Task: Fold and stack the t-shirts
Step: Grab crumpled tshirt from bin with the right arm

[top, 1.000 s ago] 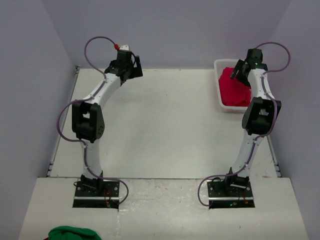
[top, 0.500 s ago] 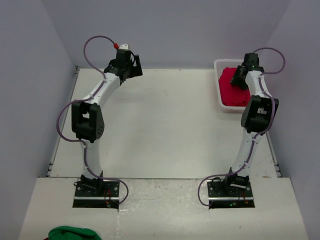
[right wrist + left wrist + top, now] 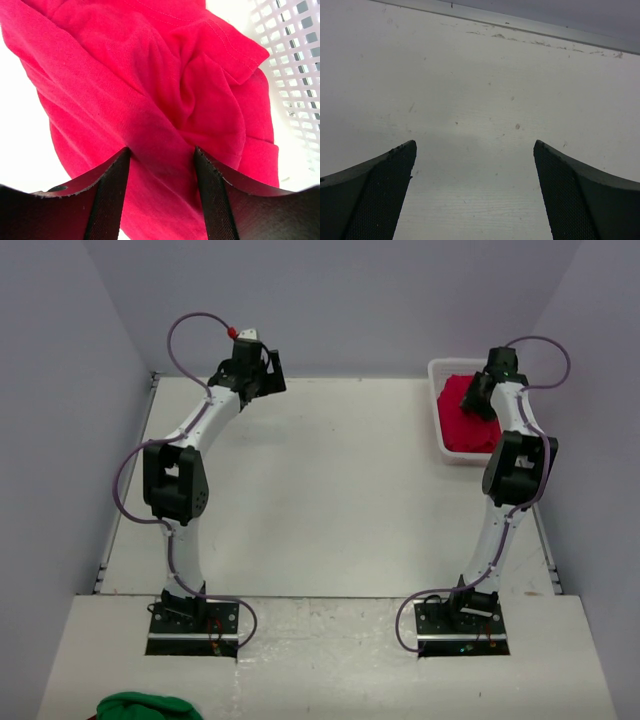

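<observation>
A crumpled bright red t-shirt (image 3: 466,426) lies bunched in the white mesh basket (image 3: 436,367) at the table's far right. My right gripper (image 3: 479,396) is down in the basket. In the right wrist view the red cloth (image 3: 150,75) fills the middle of the frame. My right gripper (image 3: 161,149) has its jaws apart, one on each side of a raised fold, pressed into the cloth. My left gripper (image 3: 262,380) hangs over the bare far-left table. In the left wrist view it (image 3: 475,145) is wide open and empty.
The basket's mesh wall (image 3: 300,60) stands close on the right of the right gripper. A green cloth (image 3: 140,707) lies on the near ledge at bottom left, in front of the left arm's base. Grey walls close in the table at the back and both sides.
The right gripper dropped down into the basket onto the red cloth over the last second, and its jaws have drawn closer together. The left arm has not moved.
</observation>
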Tool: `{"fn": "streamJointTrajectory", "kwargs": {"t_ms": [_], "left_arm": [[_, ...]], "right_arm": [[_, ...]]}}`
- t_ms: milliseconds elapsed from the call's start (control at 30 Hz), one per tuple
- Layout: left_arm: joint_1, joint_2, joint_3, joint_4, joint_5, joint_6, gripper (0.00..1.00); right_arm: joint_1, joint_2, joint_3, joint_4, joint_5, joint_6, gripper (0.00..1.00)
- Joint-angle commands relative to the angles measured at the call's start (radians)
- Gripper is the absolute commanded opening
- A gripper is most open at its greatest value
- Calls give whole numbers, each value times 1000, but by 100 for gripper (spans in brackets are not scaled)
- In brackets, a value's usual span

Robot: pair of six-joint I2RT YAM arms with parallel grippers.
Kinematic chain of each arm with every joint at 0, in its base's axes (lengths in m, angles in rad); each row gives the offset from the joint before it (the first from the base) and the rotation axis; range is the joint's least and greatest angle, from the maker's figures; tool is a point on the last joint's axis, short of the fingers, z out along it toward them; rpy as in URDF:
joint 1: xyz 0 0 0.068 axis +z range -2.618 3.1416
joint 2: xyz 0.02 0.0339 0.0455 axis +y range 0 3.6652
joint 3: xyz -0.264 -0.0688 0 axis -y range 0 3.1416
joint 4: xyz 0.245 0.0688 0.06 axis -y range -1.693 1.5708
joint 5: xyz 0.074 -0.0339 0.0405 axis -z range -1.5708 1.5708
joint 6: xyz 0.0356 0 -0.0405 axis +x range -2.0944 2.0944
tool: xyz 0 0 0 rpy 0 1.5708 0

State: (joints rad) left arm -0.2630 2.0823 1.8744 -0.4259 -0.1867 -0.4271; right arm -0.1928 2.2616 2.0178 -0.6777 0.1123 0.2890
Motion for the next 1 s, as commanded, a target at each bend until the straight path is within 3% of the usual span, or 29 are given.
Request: {"fn": "streamJointTrajectory", "kwargs": {"t_ms": [0,333,967], "left_arm": [[7,-42,-6,29,10,-1,100],[7,-44,-14,33,13,1,100],[19,-53,-11,33,10,7,100]], "right_arm": [[-2,-89,2,26,6,-5,56],[6,-128,19,9,10,-11,57],[4,-36,18,27,-2,-8,53]]}}
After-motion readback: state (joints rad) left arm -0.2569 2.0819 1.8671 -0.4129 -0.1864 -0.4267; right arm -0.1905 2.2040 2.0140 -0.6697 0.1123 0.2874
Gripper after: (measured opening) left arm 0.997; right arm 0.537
